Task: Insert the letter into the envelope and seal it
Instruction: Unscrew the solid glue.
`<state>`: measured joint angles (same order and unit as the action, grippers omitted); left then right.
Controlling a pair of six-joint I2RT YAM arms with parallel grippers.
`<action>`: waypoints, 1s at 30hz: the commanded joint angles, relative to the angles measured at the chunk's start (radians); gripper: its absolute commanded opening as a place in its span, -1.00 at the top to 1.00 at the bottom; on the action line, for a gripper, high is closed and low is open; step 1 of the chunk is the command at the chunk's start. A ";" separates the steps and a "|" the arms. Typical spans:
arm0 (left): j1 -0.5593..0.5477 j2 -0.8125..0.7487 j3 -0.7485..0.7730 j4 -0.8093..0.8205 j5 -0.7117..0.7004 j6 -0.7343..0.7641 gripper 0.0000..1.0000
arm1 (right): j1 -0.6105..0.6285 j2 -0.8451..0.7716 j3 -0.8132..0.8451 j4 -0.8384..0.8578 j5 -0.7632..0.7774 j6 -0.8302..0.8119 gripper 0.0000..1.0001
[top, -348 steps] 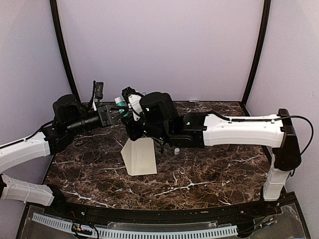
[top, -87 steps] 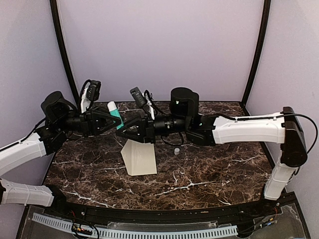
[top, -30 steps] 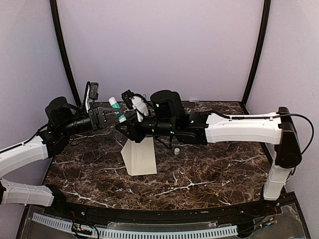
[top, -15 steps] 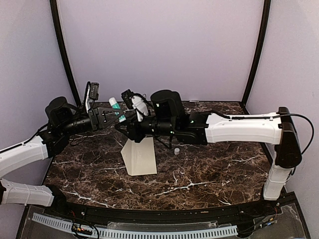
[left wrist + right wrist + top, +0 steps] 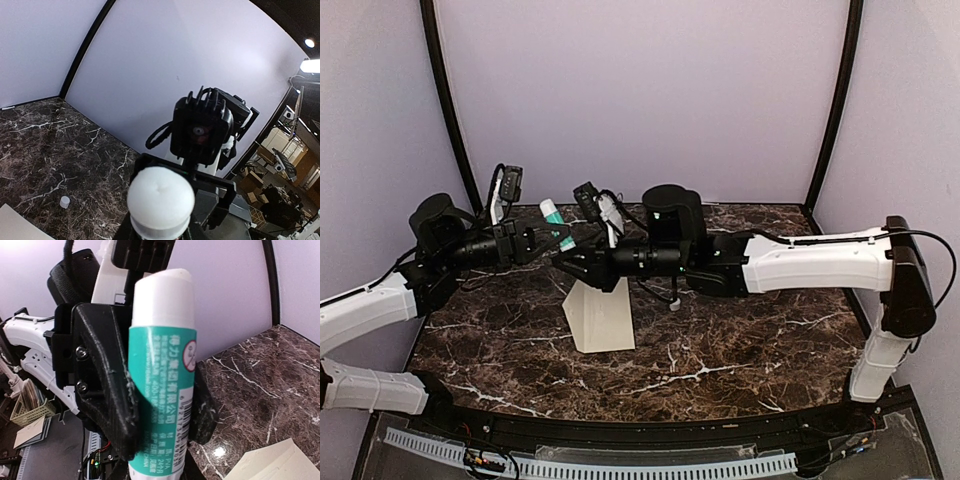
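A teal-and-white glue stick [image 5: 556,223] hangs above the table's back left, tilted, white end up. My left gripper [image 5: 551,239] is shut on its middle; in the right wrist view its black fingers [image 5: 102,385] press both sides of the glue stick [image 5: 162,390]. My right gripper [image 5: 572,262] points at the stick's lower end from the right; its jaws are shut on it. The left wrist view shows the stick's white end [image 5: 160,196] close up. The cream envelope [image 5: 603,316] lies on the table below both grippers. The letter is not visible.
A small white cap [image 5: 674,303] stands on the dark marble table [image 5: 740,340] right of the envelope, also seen as the cap [image 5: 64,201] from the left wrist. Black frame posts and lilac walls close off the back and sides.
The right arm has rolled, its fingertips shut on the glue stick's bottom end. The left arm and the stick have hardly moved.
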<state>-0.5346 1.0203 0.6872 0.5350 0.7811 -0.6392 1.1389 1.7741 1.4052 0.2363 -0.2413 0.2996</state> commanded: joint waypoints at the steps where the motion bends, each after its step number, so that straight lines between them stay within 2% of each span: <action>1: 0.007 -0.013 0.008 0.144 0.210 -0.010 1.00 | -0.063 -0.079 -0.054 0.211 -0.208 0.109 0.74; 3: 0.007 -0.013 0.008 0.179 0.265 -0.026 1.00 | -0.077 -0.087 -0.081 0.303 -0.290 0.156 0.74; 7: 0.007 -0.014 0.024 0.147 0.331 0.010 1.00 | -0.094 -0.092 -0.121 0.445 -0.408 0.256 0.74; 13: 0.007 -0.031 0.025 0.106 0.299 0.038 1.00 | -0.097 -0.083 -0.109 0.431 -0.421 0.273 0.67; 15: 0.007 -0.045 0.020 0.102 0.235 0.038 1.00 | -0.096 -0.083 -0.108 0.399 -0.395 0.261 0.55; 17: 0.008 -0.065 0.012 0.083 0.094 0.032 1.00 | -0.094 -0.091 -0.114 0.361 -0.359 0.244 0.27; 19: 0.007 -0.081 0.001 0.072 0.023 0.024 1.00 | -0.095 -0.107 -0.137 0.344 -0.314 0.234 0.01; 21: 0.007 -0.093 -0.013 0.067 -0.062 0.006 1.00 | -0.095 -0.128 -0.168 0.338 -0.267 0.227 -0.17; 24: 0.008 -0.094 -0.038 0.117 -0.091 -0.024 1.00 | -0.096 -0.152 -0.208 0.362 -0.215 0.236 -0.29; 30: 0.008 -0.068 -0.033 0.146 -0.047 -0.055 1.00 | -0.081 -0.118 -0.165 0.357 -0.216 0.233 -0.34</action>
<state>-0.5320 0.9474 0.6609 0.6262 0.7380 -0.6678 1.0416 1.6379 1.2098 0.5602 -0.4774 0.5365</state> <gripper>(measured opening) 0.226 0.658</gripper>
